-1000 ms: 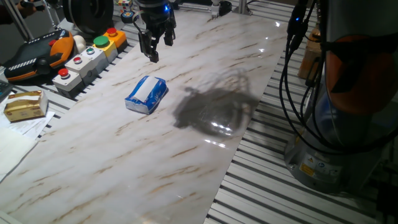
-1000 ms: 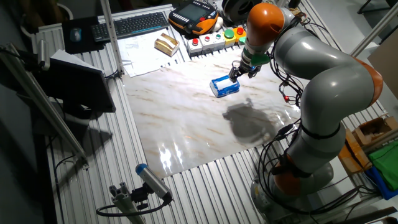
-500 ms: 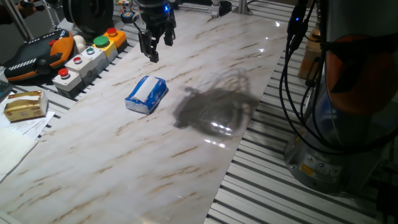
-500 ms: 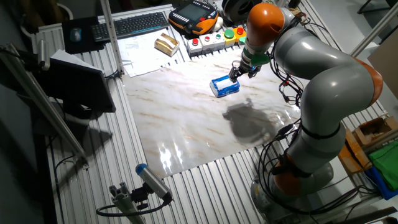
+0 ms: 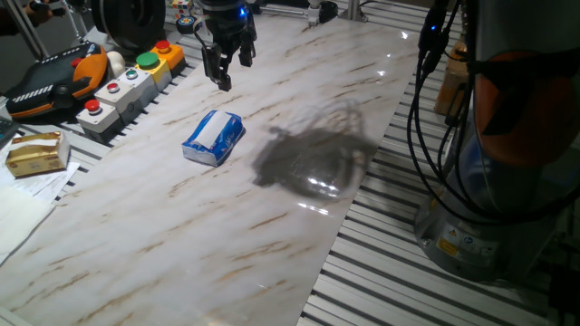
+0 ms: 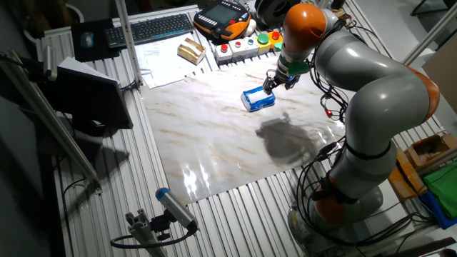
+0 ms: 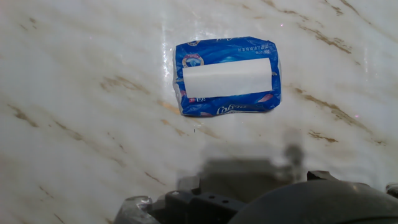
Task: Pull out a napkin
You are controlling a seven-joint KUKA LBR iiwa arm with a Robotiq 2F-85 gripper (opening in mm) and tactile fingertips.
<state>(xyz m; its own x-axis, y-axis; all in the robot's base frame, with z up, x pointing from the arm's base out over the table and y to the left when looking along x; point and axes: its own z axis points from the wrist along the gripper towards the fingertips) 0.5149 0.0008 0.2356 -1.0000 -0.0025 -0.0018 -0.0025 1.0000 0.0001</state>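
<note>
A blue-and-white soft tissue pack [image 5: 214,138] lies flat on the marble tabletop [image 5: 299,100]. In the hand view the pack [image 7: 227,76] sits upper centre, with a white rectangular patch along its top face. The napkin is hidden; no loose tissue shows outside the pack. My gripper [image 5: 234,72] hangs above the table just beyond the pack, open, with nothing between its dark fingers. From the other side the gripper [image 6: 271,84] hovers right beside the pack [image 6: 258,98], apart from it.
Button boxes [image 5: 127,81], a black-and-orange pendant [image 5: 54,77] and a tan box [image 5: 36,152] line the table's left edge, with white paper sheets [image 5: 18,213] there too. Cables [image 5: 435,81] and the arm's base [image 5: 507,181] stand at the right. A keyboard [image 6: 153,28] lies at the back.
</note>
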